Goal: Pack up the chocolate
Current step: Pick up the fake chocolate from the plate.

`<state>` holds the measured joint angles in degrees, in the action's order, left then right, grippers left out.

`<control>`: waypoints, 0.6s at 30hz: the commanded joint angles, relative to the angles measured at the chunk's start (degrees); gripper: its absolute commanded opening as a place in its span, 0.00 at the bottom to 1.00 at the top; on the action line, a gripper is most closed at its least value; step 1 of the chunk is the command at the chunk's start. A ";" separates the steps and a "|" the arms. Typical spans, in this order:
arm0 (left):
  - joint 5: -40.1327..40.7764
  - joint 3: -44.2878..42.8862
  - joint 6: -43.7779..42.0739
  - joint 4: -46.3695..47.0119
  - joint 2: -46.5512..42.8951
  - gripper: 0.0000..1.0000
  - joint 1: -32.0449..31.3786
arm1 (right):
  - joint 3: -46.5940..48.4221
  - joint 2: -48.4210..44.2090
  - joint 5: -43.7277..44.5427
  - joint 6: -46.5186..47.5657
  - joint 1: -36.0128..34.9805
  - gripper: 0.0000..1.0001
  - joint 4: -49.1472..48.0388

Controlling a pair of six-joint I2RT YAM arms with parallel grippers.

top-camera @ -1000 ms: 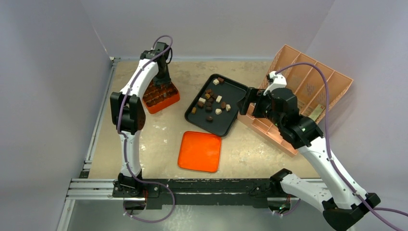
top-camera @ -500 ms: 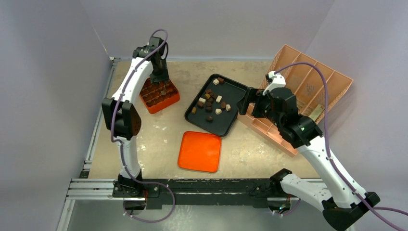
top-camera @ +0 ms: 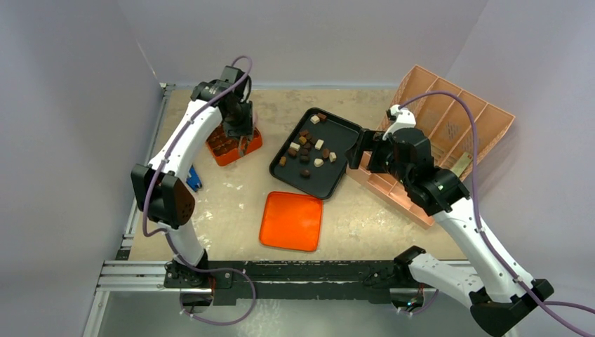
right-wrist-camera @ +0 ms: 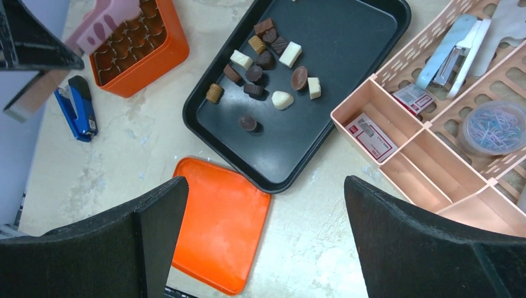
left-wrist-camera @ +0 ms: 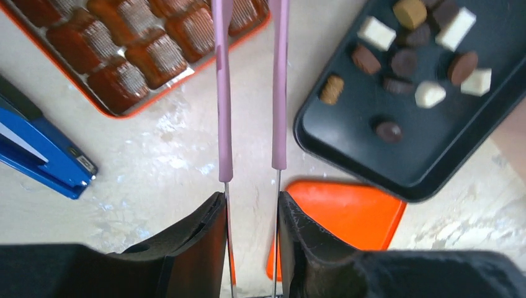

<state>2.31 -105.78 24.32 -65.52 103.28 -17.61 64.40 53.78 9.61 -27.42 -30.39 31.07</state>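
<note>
Fourteen or so loose chocolates (top-camera: 306, 144) are lying in the black tray (top-camera: 335, 179), right of the left gripper (top-camera: 242, 132), which is pinching pink tweezers (left-wrist-camera: 224, 93) with jaws half closed above the orange box (top-camera: 223, 152), while the right gripper (right-wrist-camera: 263, 183) is hovering wide open and empty.

Robotics lab test cell, plain lavender-grey panel walls (top-camera: 70, 140) boxing in a worn beige tabletop (top-camera: 231, 196), aluminium rail (top-camera: 133, 272) along the near edge, white-and-black left arm (top-camera: 179, 144) and right arm (top-camera: 463, 217) bolted there, purple cable (top-camera: 476, 151) trailing.
</note>
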 commanded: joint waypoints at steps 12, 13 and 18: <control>-4.54 13.81 2.23 4.52 -8.16 0.30 -11.73 | 3.08 -1.39 4.11 1.82 -0.28 0.97 -0.13; -4.44 14.04 2.41 4.63 -7.84 0.30 -12.27 | 2.91 -1.52 4.15 1.84 -0.33 0.97 -0.13; -3.15 13.65 3.46 5.31 -6.02 0.30 -15.75 | 1.67 -2.46 4.11 1.52 -0.29 0.97 -0.13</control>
<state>-1.19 -91.29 26.26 -63.20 96.55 -30.74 65.01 52.82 12.53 -26.55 -30.39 31.22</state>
